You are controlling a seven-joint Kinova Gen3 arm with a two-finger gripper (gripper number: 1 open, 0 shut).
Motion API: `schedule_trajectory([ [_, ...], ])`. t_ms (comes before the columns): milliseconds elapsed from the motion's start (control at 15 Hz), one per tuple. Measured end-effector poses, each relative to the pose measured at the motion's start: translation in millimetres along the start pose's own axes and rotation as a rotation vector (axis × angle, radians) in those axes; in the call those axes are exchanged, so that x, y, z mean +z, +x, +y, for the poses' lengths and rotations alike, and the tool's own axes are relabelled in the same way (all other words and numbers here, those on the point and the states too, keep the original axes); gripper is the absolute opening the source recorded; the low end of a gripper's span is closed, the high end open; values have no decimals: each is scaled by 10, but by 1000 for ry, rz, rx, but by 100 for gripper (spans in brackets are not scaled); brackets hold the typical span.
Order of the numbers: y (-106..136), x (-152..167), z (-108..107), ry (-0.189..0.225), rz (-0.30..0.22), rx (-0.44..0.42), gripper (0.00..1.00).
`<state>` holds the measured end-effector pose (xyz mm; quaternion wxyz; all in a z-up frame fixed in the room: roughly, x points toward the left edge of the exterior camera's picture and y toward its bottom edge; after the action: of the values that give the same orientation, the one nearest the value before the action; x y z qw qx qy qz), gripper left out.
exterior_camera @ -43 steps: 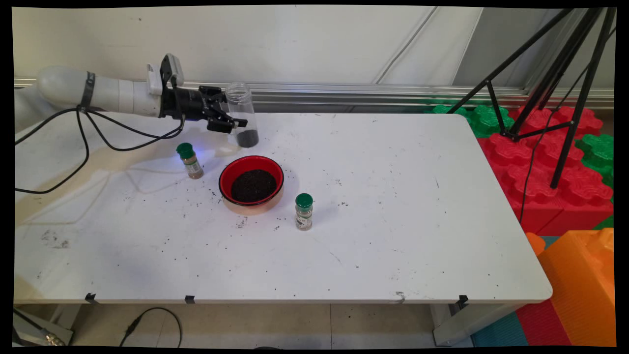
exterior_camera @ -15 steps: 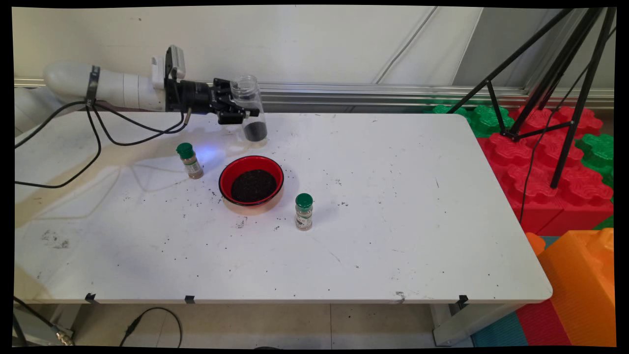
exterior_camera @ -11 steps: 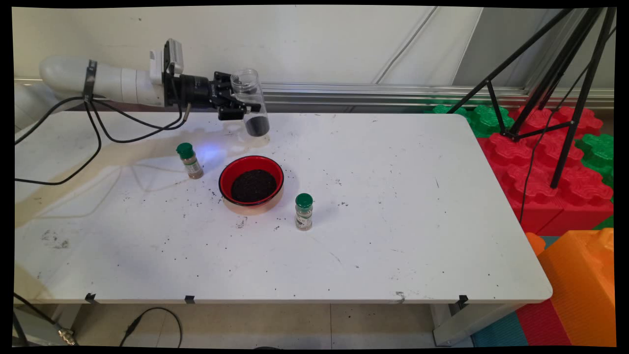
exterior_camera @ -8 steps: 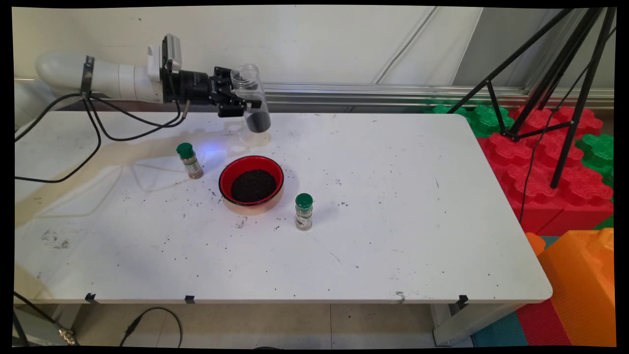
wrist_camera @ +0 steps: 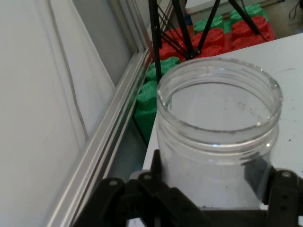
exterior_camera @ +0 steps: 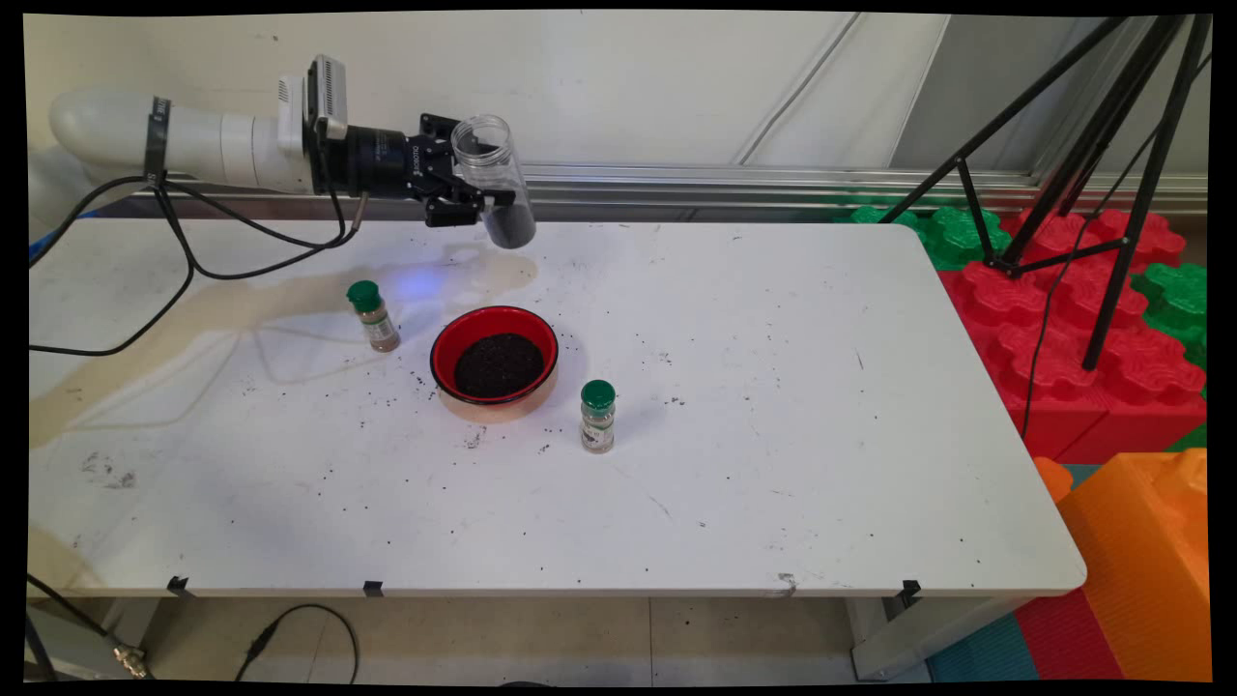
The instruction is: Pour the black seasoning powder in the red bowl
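A black two-finger gripper (exterior_camera: 480,201) is closed around a clear open-mouthed jar (exterior_camera: 493,182), gripping it about midway. The jar hangs tilted above the far left part of a white bench (exterior_camera: 773,406), mouth up and toward the arm, with dark grains settled in its bottom. On the bench at 6 o'clock from the jar sits a red bowl (exterior_camera: 495,362) holding dark grains. A green-capped spice bottle (exterior_camera: 373,315) stands at 9 o'clock from the bowl, another spice bottle (exterior_camera: 598,416) at 4 o'clock.
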<state>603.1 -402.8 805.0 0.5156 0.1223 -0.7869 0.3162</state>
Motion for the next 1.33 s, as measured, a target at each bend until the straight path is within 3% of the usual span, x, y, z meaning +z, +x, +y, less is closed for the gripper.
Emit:
schedule_trajectory([
  [733,65,19,163,0,15,338,0],
  [1333,-27,69,279,-11,-9,579,0],
])
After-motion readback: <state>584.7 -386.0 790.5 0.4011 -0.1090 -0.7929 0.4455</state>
